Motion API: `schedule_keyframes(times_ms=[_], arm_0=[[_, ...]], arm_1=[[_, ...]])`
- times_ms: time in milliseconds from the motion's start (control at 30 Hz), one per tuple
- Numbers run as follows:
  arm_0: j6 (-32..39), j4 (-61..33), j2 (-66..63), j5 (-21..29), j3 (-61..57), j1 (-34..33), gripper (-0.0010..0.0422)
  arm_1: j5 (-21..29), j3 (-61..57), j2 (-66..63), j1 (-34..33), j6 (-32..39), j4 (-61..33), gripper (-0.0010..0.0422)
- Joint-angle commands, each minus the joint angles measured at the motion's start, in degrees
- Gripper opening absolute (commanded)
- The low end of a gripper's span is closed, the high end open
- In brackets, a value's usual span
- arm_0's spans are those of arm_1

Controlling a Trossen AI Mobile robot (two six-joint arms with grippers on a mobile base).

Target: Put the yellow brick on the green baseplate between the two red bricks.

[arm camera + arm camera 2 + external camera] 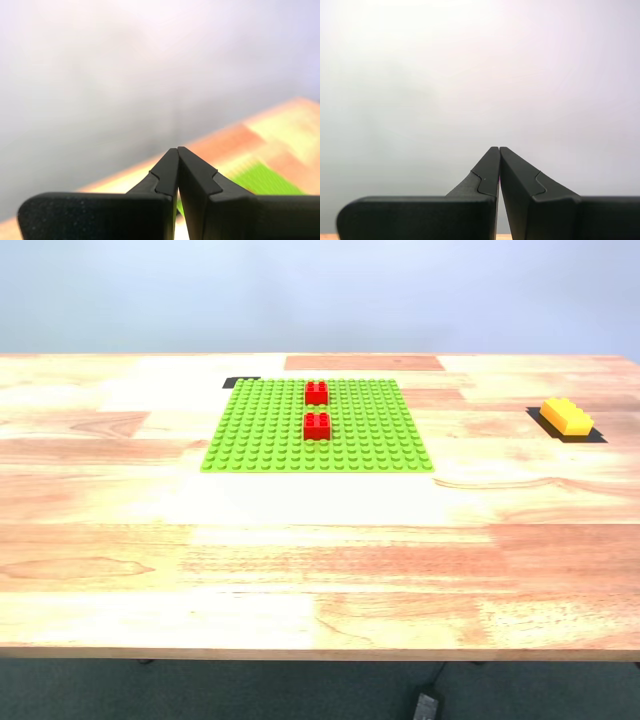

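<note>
Desk [320, 570] fills the exterior view: pale and reddish wood planks, smooth, with a visible grain. You have the green baseplate [260, 435] lying flat near the middle, a studded lime square, and two red bricks [316, 392] [317, 425] on it, one behind the other with a gap of bare studs between them. Yellow brick [566, 417] sits well apart at the exterior view's right, on a dark patch, an oblong glossy block turned at a slant. No arm shows here.

First wrist view: your first end effector [178, 149] has its matte black, tapering fingers pressed together at the tips, holding nothing. Beyond it, blurred wood and a strip of green.

Second wrist view: your second end effector [499, 148] is likewise pressed together and empty, facing a blank pale wall, with only a sliver of wood visible.

Risks, as a judgement: the brick's slant may let it twist in a grip; the gap looks tight, so a misaligned descent could knock a red brick or miss the studs.
</note>
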Motion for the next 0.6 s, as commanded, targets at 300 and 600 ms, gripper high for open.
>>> schedule_keyframes(times_ms=[300,600], arm_0=[[10.8,-35.5,-2.1,1.8,12.4,0.0,0.0],[13.5,-34.8,-4.3,1.7,10.3,0.0,0.0]], arm_1=[[-0.2,0.1,-1.9,0.2,6.2,-12.5,0.0],[-2.1,20.3,2.1,-1.2,-0.6,-59.5,0.0]])
